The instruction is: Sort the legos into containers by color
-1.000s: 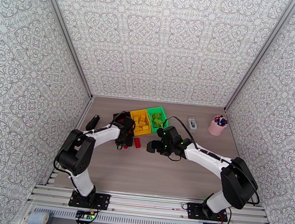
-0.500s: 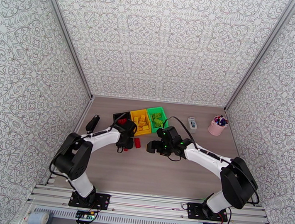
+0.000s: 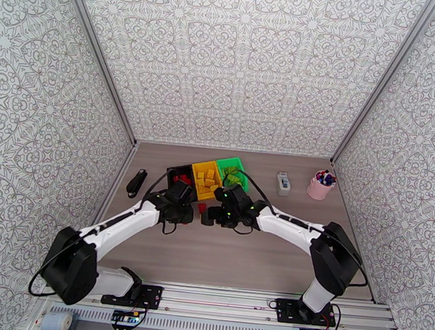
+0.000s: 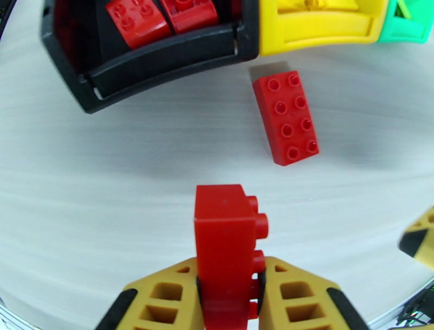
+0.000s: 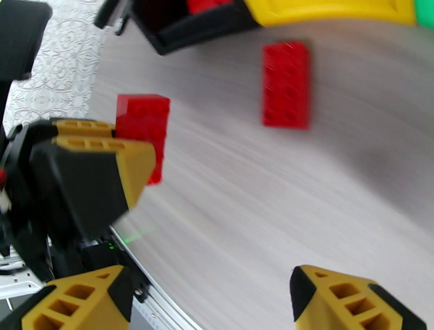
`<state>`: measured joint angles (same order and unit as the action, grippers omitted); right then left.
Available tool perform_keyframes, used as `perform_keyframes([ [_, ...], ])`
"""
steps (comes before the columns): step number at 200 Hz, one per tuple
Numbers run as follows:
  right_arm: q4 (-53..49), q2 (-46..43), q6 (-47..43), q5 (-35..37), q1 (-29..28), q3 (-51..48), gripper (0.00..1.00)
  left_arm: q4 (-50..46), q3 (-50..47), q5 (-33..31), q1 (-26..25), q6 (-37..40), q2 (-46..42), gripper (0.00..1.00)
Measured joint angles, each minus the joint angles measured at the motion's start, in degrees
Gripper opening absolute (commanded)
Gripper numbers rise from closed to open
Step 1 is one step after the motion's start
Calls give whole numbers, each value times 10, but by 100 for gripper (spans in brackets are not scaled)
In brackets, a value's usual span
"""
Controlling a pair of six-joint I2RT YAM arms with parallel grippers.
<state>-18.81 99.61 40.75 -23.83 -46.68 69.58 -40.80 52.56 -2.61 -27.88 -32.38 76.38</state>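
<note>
Overhead, the three joined containers sit in a row. The black bin (image 3: 171,171) holds red legos (image 3: 183,178), the yellow bin (image 3: 205,164) beside it holds yellow ones, and the green bin (image 3: 230,161) past that holds green ones. A loose red brick (image 3: 201,208) lies flat on the table (image 3: 240,250), just in front of the black bin's corner where it meets the yellow bin.

From the left wrist, the left gripper (image 4: 228,285) is clenched on a held red brick (image 4: 223,239), which stands on end short of the black bin.

From the right wrist, the right gripper (image 5: 217,296) hangs released, fingers spread wide with nothing between them.

Compared with a second ago, the left arm (image 3: 119,227) has dropped lower and swung outward. The right gripper has slid closer to the black bin, and the loose red brick has not moved.
</note>
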Motion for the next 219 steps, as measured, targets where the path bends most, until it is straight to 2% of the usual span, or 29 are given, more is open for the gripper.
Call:
perform_keyframes([
  [53,-40,17,-14,0,0,96,80,-13,23,29,78,13,-3,23],
  [117,-76,21,-32,3,14,124,80,-27,175,35,153,65,105,26],
  [129,-78,19,-33,7,21,120,80,-30,210,35,165,74,140,32],
  [167,-85,-12,-33,12,41,79,80,-44,305,30,188,94,237,64],
  [219,-87,-63,-36,24,60,16,82,-55,303,23,177,99,223,74],
])
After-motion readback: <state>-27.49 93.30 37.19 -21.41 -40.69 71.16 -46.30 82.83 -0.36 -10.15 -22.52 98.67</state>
